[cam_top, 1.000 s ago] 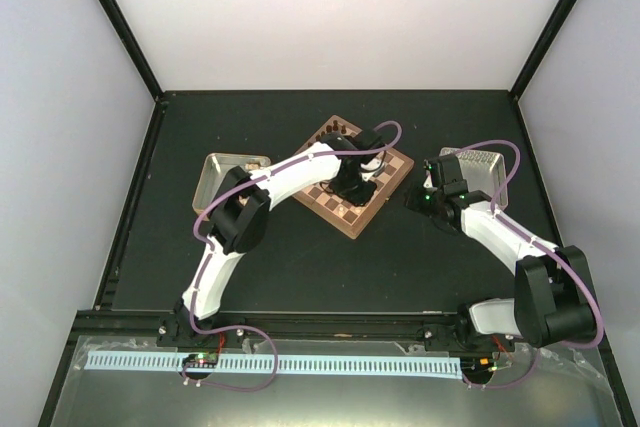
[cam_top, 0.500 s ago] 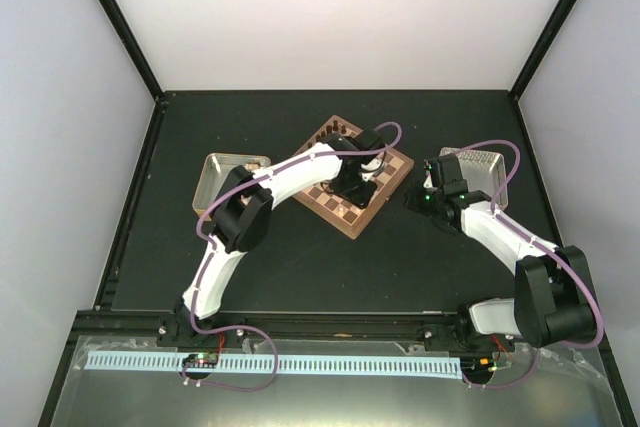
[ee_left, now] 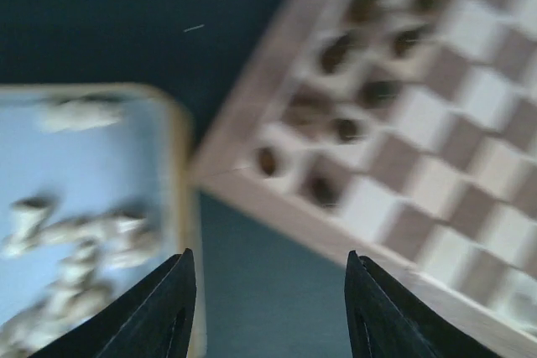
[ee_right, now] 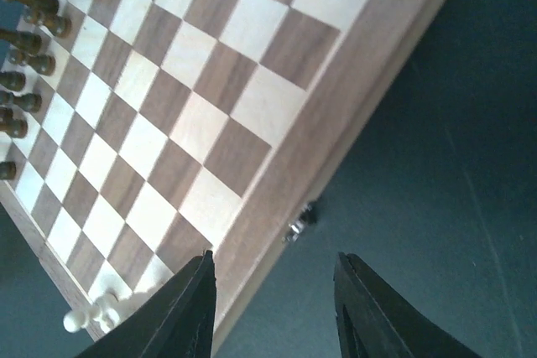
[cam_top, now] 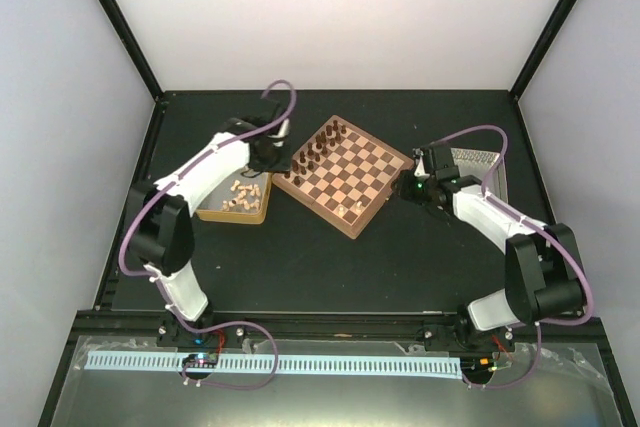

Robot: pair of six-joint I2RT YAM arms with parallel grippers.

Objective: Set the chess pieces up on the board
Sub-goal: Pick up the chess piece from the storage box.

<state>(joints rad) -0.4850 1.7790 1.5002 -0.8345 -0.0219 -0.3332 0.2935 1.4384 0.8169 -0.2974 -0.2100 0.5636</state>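
The board lies turned diamond-wise in mid-table. Dark chess pieces stand in two rows along its upper-left side, and a few pale pieces stand near its bottom corner. More pale pieces lie loose in a tan tray. My left gripper hangs open and empty over the gap between tray and board. The blurred left wrist view shows the tray rim, the board edge and dark pieces. My right gripper stands open and empty over the board's right edge.
A silver metal tray sits at the right, behind my right arm. A small metal latch sticks out of the board's side. Black frame posts and pale walls close in the dark table on three sides.
My left arm has swung off the board to the left, over the gap by the tan tray, and its gripper has opened. My right gripper has edged toward the board and opened wider.
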